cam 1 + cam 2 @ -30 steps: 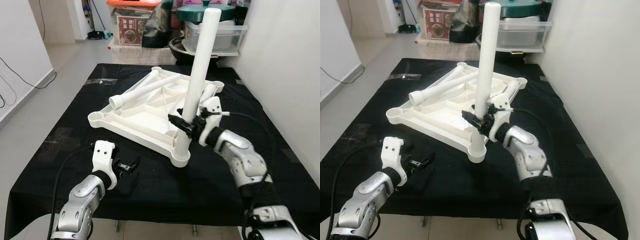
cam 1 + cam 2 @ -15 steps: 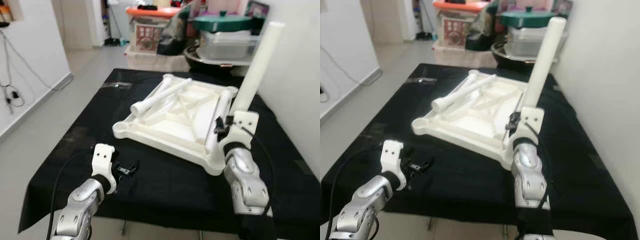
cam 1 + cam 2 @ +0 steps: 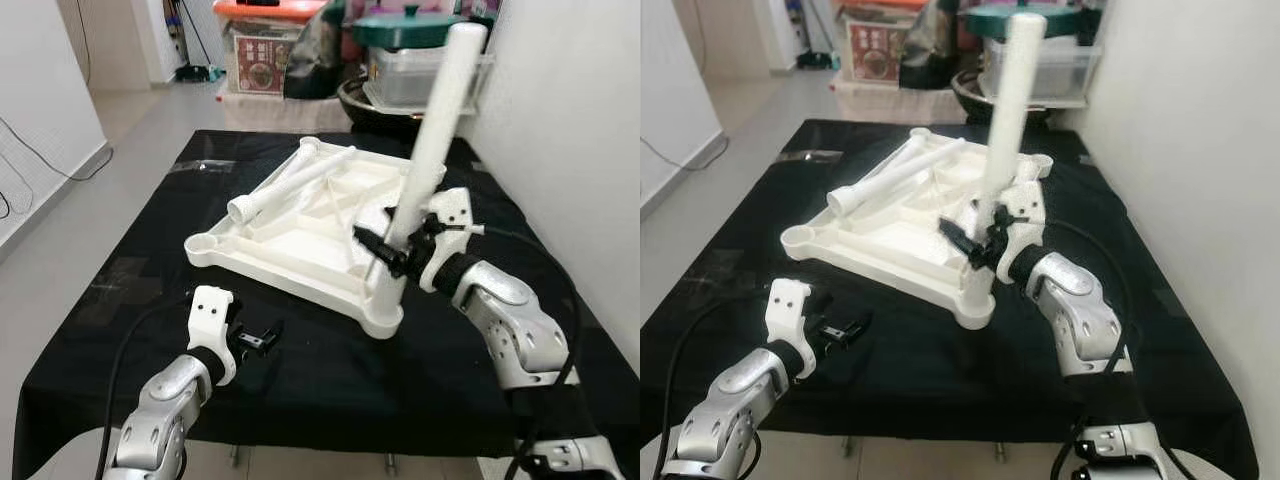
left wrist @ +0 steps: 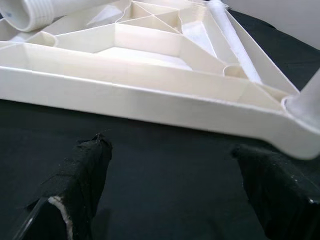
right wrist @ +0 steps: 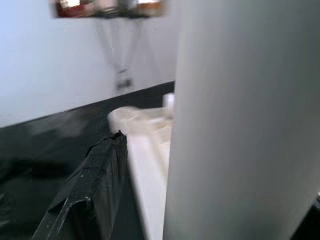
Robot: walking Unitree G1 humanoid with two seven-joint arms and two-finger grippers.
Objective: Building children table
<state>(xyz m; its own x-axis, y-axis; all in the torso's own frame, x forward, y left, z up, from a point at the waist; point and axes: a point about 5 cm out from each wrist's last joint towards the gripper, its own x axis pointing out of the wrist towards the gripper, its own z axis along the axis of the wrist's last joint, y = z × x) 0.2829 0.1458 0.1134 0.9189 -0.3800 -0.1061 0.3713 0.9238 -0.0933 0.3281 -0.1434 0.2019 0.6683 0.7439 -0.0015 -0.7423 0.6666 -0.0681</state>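
The right claw (image 3: 392,243) was clamped low on the leg (image 3: 432,130), which leaned in the near corner socket of the upturned tabletop (image 3: 300,235) on the desk (image 3: 150,250), probably for seating; the left claw (image 3: 262,338) hovered open, empty.

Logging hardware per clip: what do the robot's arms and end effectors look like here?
Both arms are silver, jointed shells. Each wrist carries a white bracket, then two long black fingers: left end effector, right end effector. A black cable loops along each arm.
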